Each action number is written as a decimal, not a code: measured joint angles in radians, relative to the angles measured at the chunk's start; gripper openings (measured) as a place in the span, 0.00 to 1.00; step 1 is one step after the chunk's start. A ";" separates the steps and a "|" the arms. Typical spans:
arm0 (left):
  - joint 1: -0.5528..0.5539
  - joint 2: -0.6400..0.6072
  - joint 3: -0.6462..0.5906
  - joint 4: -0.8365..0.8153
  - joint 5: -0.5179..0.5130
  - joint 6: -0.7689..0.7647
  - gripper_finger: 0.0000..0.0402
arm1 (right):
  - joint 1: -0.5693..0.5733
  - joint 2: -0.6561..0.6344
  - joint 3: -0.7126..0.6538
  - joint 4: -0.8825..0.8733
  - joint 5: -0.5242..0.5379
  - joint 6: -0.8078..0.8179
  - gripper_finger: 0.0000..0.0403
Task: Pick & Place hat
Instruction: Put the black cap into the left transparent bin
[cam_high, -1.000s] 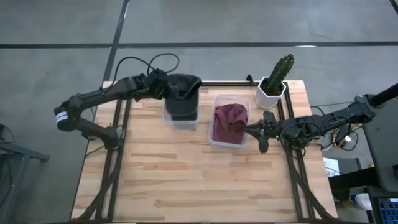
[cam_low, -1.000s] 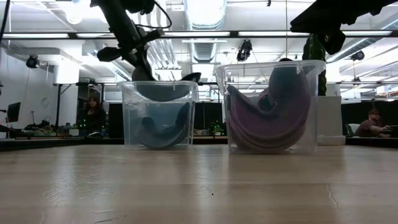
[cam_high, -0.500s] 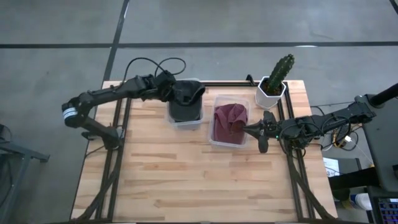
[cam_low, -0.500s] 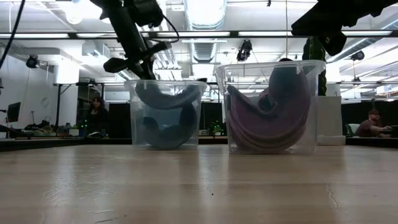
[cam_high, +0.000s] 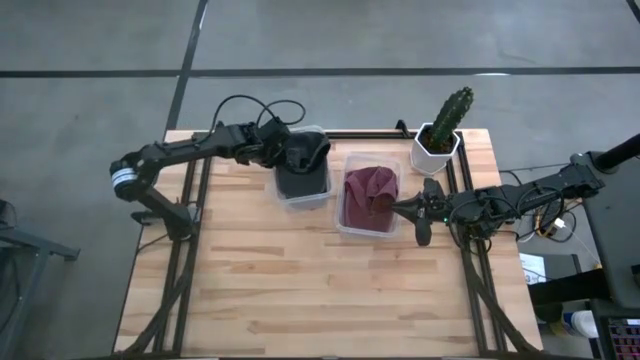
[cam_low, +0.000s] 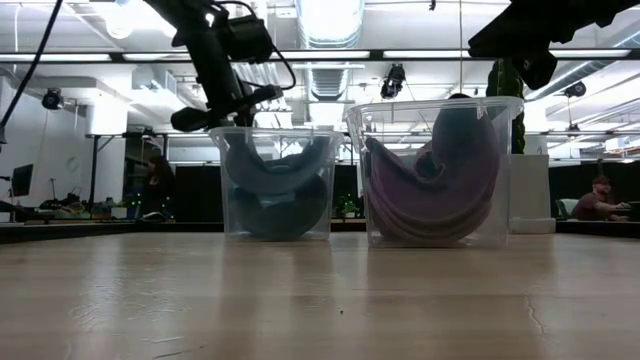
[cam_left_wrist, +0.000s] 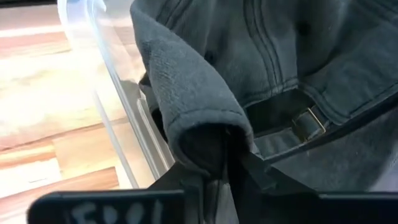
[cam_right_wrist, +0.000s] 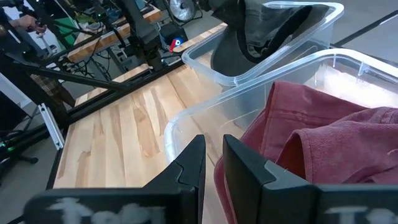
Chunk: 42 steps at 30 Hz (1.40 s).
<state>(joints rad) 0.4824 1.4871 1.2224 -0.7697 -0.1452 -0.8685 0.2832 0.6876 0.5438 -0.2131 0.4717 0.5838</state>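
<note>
- My left gripper (cam_high: 283, 152) pinched a fold of the dark hat (cam_high: 302, 160), which lay in the left clear bin (cam_high: 303, 194).
- I judged the hat light, soft and floppy; the stitched band edge offered the firmest hold.
- My right gripper (cam_high: 400, 208) waited beside the red hat's bin (cam_high: 367, 230), fingers slightly parted.

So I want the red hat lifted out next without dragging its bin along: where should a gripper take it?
Probably the raised fold at the top of the red hat, coming straight down from above. The bin walls block the sides, and that bunched ridge stands proud of the cloth. The right gripper waits just beside the bin.
</note>
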 joint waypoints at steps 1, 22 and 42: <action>0.000 0.001 0.000 -0.001 0.008 0.000 0.14 | 0.000 0.000 0.000 0.000 0.000 0.000 0.13; 0.000 -0.005 0.000 -0.060 0.031 0.033 0.28 | 0.000 0.000 0.000 0.001 0.001 0.019 0.13; -0.001 -0.120 0.102 -0.061 0.083 0.040 0.58 | 0.000 0.000 0.000 0.002 0.000 0.019 0.13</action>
<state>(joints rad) 0.4814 1.3666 1.3243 -0.8307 -0.0624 -0.8286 0.2832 0.6876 0.5438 -0.2111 0.4721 0.6025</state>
